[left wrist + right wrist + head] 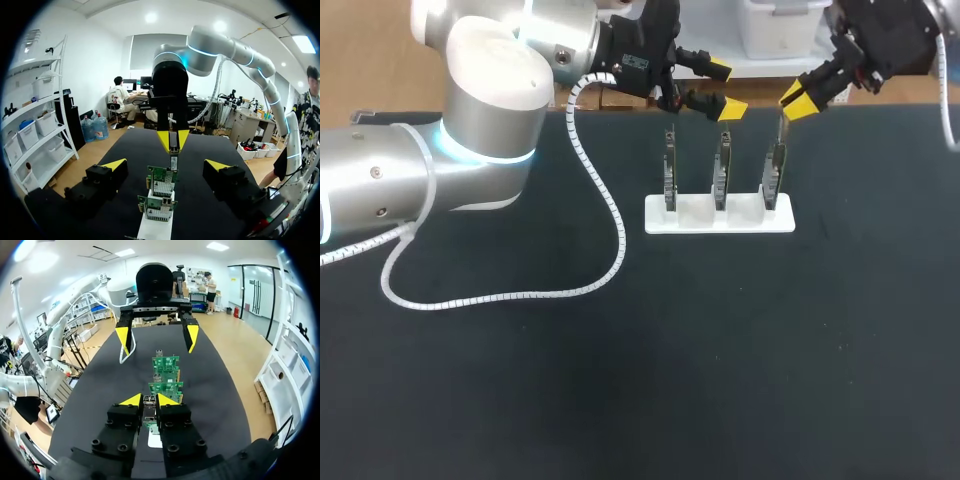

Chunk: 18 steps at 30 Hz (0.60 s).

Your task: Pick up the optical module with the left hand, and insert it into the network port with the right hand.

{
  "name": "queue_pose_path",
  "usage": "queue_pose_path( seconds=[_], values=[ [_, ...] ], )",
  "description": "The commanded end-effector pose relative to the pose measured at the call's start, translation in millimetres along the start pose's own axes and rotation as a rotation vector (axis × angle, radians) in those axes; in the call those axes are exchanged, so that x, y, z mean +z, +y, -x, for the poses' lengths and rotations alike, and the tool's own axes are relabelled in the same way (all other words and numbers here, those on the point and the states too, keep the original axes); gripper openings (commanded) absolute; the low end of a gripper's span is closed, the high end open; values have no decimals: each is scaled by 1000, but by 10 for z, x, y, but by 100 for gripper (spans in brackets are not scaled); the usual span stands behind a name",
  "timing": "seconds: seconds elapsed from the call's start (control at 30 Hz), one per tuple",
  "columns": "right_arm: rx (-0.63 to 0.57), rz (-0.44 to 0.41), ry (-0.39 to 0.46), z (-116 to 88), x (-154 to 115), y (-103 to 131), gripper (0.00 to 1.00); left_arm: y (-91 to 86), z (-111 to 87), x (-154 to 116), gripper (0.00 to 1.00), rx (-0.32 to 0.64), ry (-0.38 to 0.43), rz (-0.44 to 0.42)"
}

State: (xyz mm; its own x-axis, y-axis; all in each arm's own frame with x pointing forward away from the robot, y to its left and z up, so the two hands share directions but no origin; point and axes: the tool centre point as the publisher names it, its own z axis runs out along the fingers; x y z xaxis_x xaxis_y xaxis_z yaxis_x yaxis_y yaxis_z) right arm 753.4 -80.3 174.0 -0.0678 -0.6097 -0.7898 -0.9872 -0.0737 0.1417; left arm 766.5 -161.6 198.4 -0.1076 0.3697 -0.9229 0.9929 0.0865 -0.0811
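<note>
Gripping optical module [173, 163] at rt board [775, 170], right tool [798, 100]; left tool [726, 88] spread wide

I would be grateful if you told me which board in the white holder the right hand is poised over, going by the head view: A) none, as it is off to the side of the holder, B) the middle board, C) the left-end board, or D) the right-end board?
D: in the head view the right hand, shut on the optical module, hangs over the right-end board in the white holder.
</note>
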Motion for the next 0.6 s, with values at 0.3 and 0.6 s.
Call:
queue_pose_path(
  seconds=[0.3, 0.6],
  values=[
    [-24, -2, 5, 35, -11, 3, 0, -4, 0, 2, 100, 0, 2, 2],
    [-20, -11, 3, 6, -16, 14, 0, -4, 0, 2, 100, 0, 2, 2]
  ],
)
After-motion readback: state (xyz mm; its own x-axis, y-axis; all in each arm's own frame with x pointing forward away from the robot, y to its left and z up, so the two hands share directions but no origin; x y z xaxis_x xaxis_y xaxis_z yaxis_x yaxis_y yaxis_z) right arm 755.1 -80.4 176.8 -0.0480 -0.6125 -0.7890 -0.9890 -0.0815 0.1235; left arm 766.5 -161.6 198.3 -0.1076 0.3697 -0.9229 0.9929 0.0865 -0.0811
